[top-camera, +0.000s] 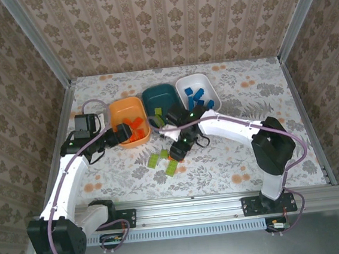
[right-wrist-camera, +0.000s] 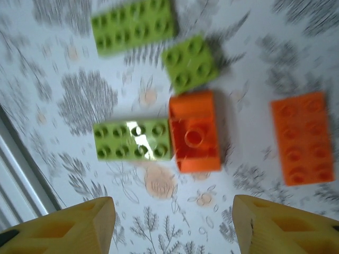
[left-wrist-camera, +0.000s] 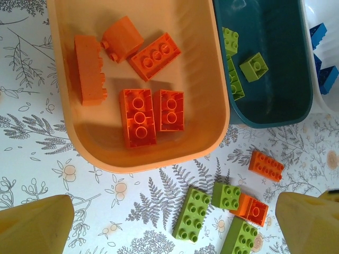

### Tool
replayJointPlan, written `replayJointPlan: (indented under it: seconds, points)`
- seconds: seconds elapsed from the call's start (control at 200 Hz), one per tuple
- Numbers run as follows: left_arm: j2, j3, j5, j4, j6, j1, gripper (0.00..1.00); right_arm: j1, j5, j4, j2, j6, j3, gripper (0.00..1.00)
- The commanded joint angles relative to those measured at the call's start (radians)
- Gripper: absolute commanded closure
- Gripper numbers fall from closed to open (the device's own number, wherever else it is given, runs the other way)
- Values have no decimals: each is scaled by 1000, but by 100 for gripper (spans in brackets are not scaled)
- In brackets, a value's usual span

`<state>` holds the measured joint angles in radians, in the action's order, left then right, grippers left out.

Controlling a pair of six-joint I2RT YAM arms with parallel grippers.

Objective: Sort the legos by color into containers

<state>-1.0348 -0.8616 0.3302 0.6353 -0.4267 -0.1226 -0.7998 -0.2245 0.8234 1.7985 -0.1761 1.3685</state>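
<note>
The orange dish stands on the flowered table, and every place here is given from this dish. Five orange bricks lie loose on its floor. The teal dish stands directly at its right side, wall against wall, and holds three lime green bricks. The white dish comes after the teal one, further to the right of the orange dish, and has blue bricks in it.

The left gripper hangs above the near rim of the orange dish. Its yellow fingers stand wide apart, with nothing between them.

On the table in front of the orange dish, toward its right, lies a small group of loose legos: three lime green and two orange. The right gripper hovers over this group, its jaws apart and empty. Just ahead of its fingertips, an orange brick touches the end of a long lime green brick. The right wrist picture is blurred, so I cannot tell finer details there.
</note>
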Motion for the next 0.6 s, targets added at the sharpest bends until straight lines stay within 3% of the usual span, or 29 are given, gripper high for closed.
replayJointPlan:
  seconds: [0.0, 0.25, 0.595]
  points:
    - [4, 10, 17, -11, -20, 5, 0, -19, 102, -42, -43, -78, -80, 40]
    - [21, 24, 13, -6, -31, 5, 0, -38, 153, -118, -27, -65, -167, 39]
    - [16, 29, 15, -12, -39, 5, 0, -41, 168, -155, 58, -33, -143, 39]
